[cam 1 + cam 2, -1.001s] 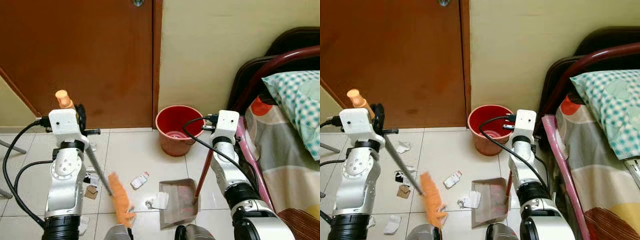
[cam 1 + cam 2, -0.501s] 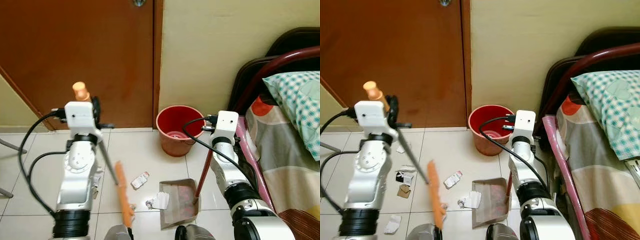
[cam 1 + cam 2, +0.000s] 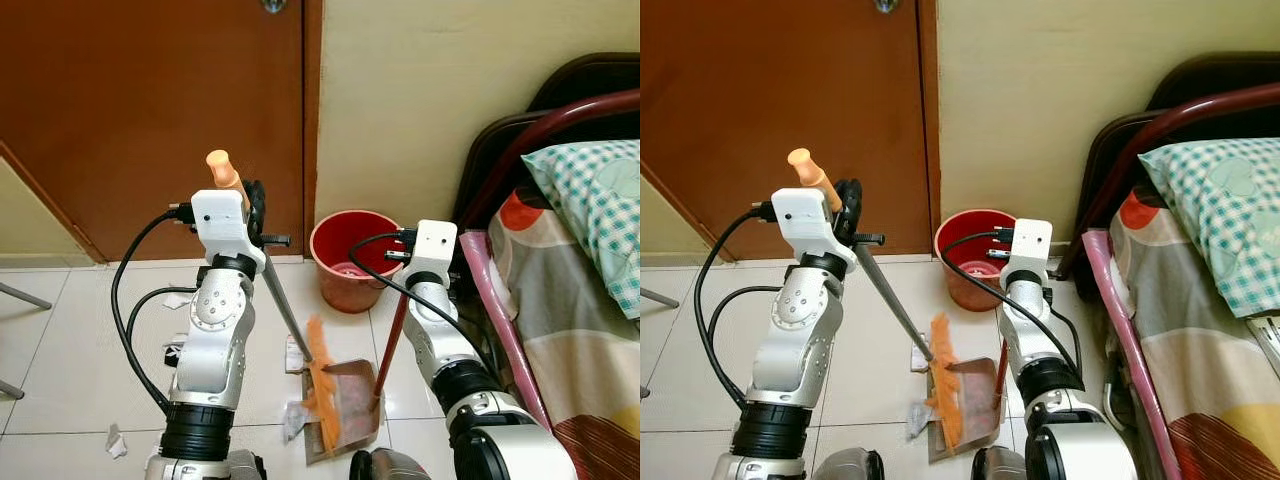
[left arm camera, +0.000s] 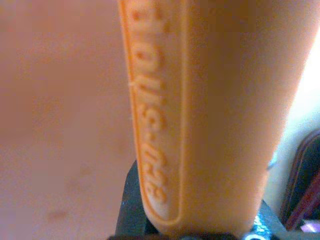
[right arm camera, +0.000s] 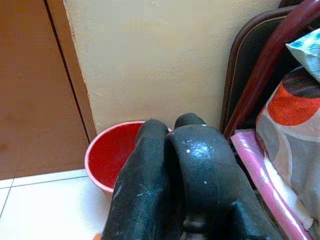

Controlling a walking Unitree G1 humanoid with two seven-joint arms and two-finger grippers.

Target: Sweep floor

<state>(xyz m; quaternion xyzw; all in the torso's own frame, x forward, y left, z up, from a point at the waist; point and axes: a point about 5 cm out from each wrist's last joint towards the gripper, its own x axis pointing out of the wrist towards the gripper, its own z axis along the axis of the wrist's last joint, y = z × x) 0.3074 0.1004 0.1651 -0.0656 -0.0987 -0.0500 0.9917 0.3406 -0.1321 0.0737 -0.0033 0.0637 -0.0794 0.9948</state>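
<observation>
Broom (image 3: 321, 385): orange bristles at the dustpan's (image 3: 350, 400) mouth, at 6 o'clock from the red bucket (image 3: 350, 258); grey shaft slants up to 11 o'clock.
Left gripper (image 3: 252, 210): arm raised, forearm upright, pinching the broom just under its orange grip (image 4: 210, 110).
Right gripper (image 5: 175, 165): fingers pressed together on the dustpan's red handle (image 3: 390, 335), arm bent low beside the bed (image 3: 560, 290).
Writing: raised letters on the grip, blurred, unreadable.
Left wrist view: grip seen close up.
Litter: paper scraps (image 3: 116, 441) on the tiles.
</observation>
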